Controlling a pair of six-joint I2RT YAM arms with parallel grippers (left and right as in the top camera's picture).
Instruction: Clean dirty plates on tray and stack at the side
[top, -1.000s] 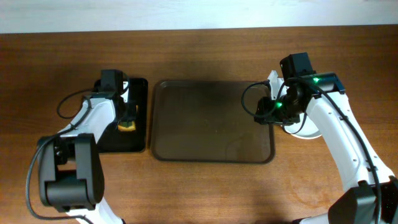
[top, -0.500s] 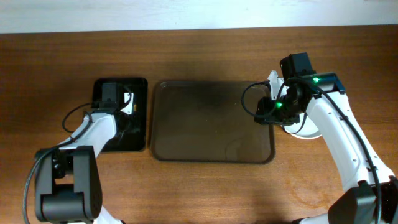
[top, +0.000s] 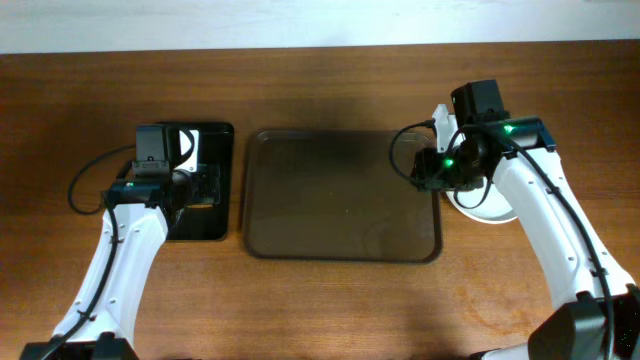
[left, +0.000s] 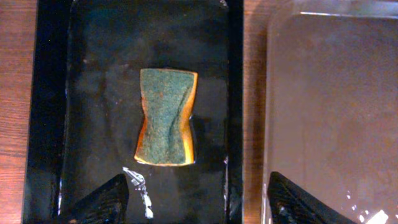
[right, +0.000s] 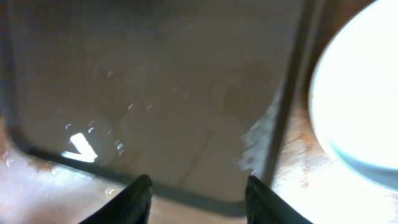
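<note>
My left hand (left: 199, 202) hangs released over the black tray (left: 93, 81), fingers spread wide with nothing between them. The sponge (left: 165, 118) lies flat at my 12 o'clock, a pinched-waist slab with a coarse green scouring face over a soft yellow body. I judge it rests in that wet, glossy tray so its drips stay off the bench (top: 330, 310).

My right hand (right: 198, 202) is likewise released and empty, over the 3 o'clock side of the tray (top: 330, 200), whose smooth brown floor is beaded with water (no plate on it). The plates (top: 490, 212) lie on the bench at the tray's 3 o'clock, glossy white and round, partly under my right arm. How many are stacked I cannot tell. With them piled there, the job looks about finished.
</note>
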